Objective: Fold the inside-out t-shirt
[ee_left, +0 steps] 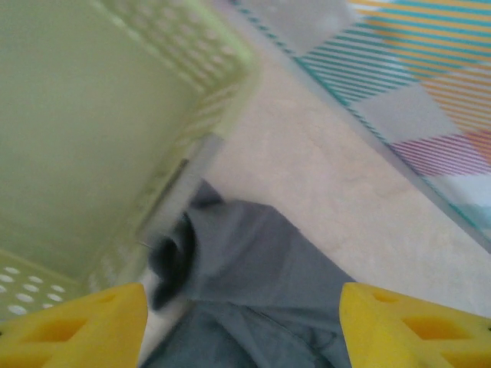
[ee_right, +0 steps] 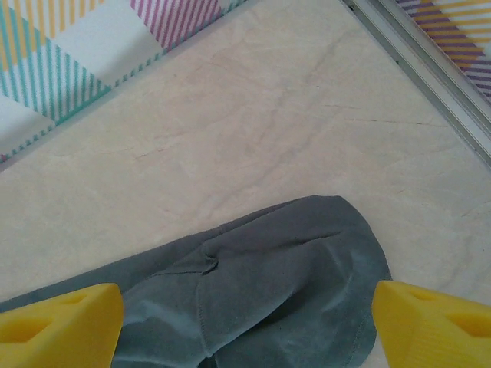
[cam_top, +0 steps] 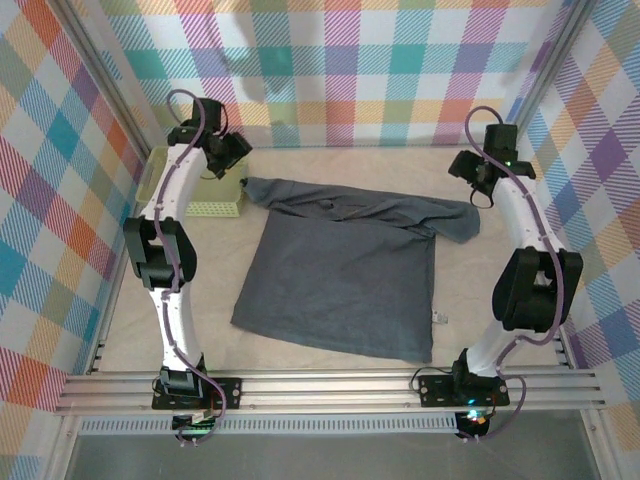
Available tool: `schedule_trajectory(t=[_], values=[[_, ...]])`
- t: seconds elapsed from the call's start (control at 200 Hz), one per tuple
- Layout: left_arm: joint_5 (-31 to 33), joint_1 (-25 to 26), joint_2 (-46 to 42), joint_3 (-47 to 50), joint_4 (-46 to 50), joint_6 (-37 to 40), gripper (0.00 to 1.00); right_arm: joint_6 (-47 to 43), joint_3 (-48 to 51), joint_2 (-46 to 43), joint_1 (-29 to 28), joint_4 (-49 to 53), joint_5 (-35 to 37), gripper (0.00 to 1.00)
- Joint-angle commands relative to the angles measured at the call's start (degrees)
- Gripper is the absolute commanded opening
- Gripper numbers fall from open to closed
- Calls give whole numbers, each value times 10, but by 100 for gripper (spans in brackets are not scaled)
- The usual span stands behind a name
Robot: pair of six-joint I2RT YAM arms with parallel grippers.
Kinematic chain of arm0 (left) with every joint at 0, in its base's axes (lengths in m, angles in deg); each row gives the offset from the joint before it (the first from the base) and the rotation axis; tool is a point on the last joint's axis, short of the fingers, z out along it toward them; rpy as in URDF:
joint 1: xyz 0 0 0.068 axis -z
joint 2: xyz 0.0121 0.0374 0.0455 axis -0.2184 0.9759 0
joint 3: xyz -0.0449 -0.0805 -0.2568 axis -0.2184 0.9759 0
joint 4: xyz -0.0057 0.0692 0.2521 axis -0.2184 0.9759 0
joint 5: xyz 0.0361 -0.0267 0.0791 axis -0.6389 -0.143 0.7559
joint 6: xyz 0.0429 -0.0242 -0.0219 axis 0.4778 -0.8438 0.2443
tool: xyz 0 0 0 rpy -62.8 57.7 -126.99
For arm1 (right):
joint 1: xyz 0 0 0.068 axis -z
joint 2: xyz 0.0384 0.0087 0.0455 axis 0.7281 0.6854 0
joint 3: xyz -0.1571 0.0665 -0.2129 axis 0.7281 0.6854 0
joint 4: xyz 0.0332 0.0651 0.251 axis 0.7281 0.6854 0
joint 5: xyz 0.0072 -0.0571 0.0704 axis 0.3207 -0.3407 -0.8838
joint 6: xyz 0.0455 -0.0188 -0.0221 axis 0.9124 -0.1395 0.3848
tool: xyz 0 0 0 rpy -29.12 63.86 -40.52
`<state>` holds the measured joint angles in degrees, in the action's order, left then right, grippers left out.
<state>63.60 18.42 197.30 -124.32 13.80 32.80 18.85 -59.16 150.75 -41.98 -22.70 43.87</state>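
Robot lab cell: plaid walls [cam_top: 330,70], alu frame [cam_top: 330,385].

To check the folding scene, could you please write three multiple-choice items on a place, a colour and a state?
1. Where is the basket? A far left corner; B near right corner; C at the near edge.
2. What colour is the t-shirt? A red; B blue-grey; C white.
3. How are the left end effector and right end effector? A open, empty; B shut on cloth; C shut on basket.
Answers: A, it sits far left in the top view; B, slate cloth throughout; A, yellow fingers stand wide apart, gripping nothing.
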Motion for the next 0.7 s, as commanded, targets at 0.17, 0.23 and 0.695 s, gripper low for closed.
schedule_trajectory(t=[0.17, 0.23, 0.695], values=[[37, 139, -139, 177, -40, 44, 66, -104, 13, 23, -127, -28, -60, 82], [27, 162, -171, 264, -88, 24, 65, -128, 1, 53, -162, -22, -65, 82], [-6, 205, -271, 654, -301, -70, 65, -243, -165, 283, -311, 44, -15, 84]])
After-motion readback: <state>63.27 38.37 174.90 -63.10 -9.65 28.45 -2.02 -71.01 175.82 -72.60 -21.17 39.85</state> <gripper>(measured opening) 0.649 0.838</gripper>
